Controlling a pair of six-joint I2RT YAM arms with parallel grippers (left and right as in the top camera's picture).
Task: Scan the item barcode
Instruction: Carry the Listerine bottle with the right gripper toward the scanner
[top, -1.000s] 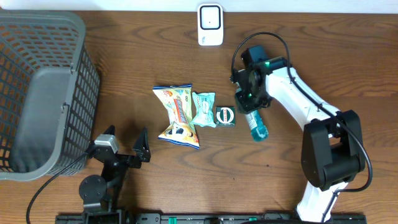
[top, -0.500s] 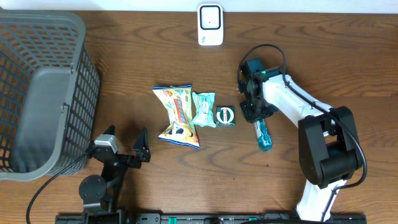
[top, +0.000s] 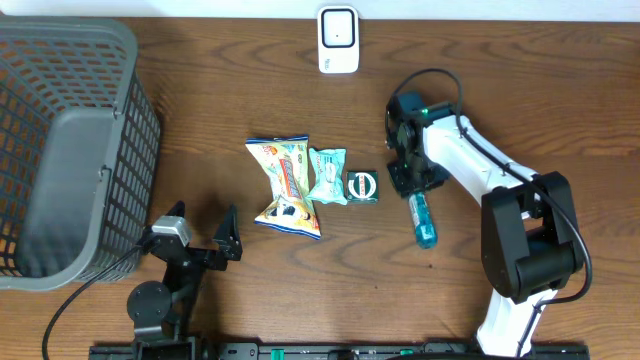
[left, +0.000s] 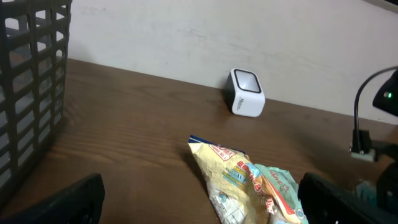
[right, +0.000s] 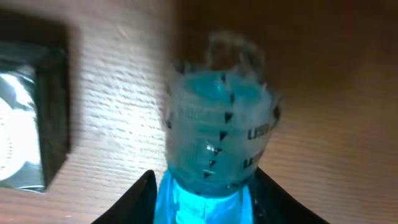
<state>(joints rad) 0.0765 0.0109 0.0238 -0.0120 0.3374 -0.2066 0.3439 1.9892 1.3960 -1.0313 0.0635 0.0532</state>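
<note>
My right fingers (right: 144, 196) astride the bottle (top: 422, 218)
Clenched or not, I cannot tell; left fingers (left: 56, 205) gape. Loose, it could roll, hiding its barcode.

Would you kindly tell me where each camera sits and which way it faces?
Overhead: above the table, straight down at basket, scanner, snack bag, bottle; left arm, right arm show.
Left wrist: low behind the left pincer, facing the back wall; its fingers in bottom corners.
Right wrist: close above the bottle, facing down; right pincer fingers flank it.
Shared: overhead and left wrist show scanner, snack bag.
</note>
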